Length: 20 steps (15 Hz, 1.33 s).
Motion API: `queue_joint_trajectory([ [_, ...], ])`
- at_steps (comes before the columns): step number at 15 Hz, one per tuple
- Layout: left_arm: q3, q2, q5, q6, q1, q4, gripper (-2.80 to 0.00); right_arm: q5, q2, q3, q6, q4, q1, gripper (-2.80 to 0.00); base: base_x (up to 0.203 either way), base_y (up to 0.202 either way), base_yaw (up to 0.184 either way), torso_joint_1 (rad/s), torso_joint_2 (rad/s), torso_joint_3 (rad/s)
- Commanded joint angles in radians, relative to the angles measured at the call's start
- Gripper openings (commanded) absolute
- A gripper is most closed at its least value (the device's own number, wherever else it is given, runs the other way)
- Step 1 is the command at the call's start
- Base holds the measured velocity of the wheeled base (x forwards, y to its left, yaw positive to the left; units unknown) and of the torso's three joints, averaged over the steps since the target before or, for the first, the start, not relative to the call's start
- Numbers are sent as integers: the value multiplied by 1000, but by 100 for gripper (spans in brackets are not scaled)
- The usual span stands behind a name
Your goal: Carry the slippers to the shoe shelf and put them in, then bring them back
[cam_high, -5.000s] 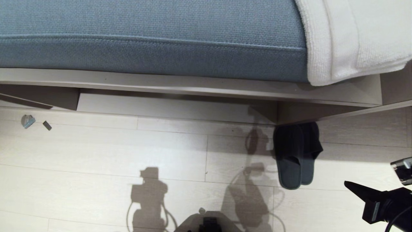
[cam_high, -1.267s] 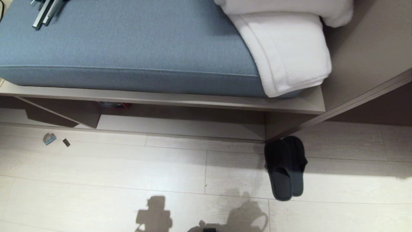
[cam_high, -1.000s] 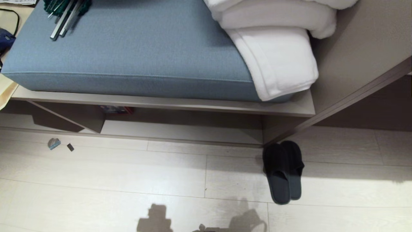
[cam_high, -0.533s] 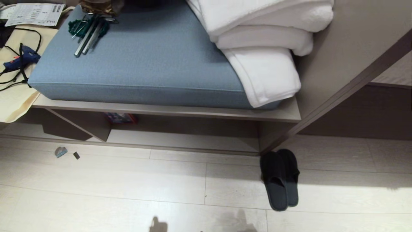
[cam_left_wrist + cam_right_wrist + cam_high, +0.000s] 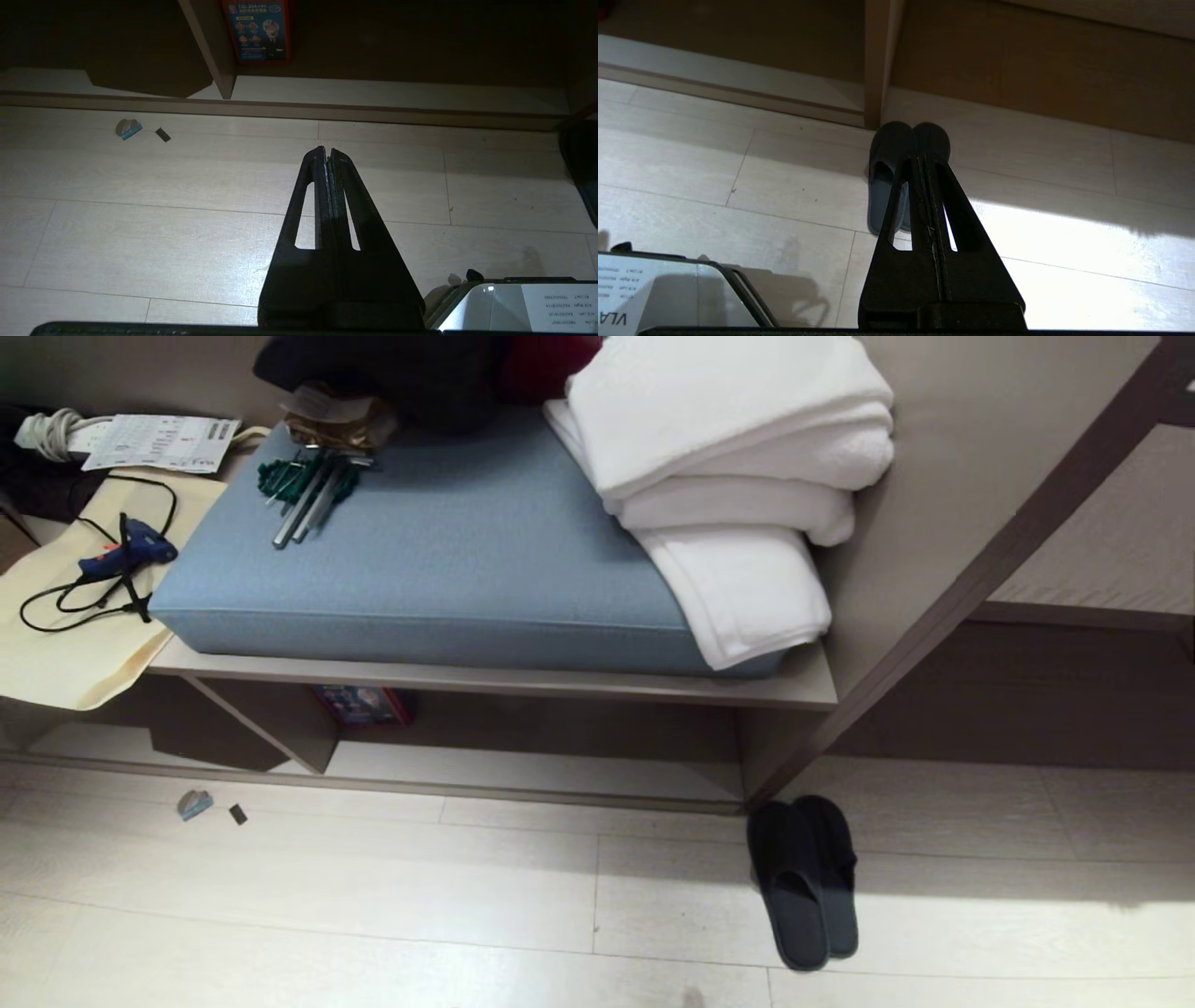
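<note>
Robot's view has tipped up since a moment ago; the slippers (image 5: pixel 805 884) sit untouched on the floor, right of the shoe shelf (image 5: pixel 523 761). Left gripper (image 5: pixel 327 156) and right gripper (image 5: pixel 923 161) both closed, empty. Reaching like that would just shove them away.

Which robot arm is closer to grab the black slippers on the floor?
Probably the right. The slippers lie straight ahead of the right gripper, which is shut and empty. From the left gripper, also shut, they only show at the picture's edge.
</note>
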Motion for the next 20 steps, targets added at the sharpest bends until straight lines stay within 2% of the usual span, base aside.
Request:
queue_joint_trajectory([
  [1,6,-1,0,0,0,-2,-280,0,2,0,0,1,0,-280,0,0,0,2,-2,198],
  [20,8,-1,0,-1,1,-5,-280,-3,2,0,0,1,0,-280,0,0,0,2,2,201],
])
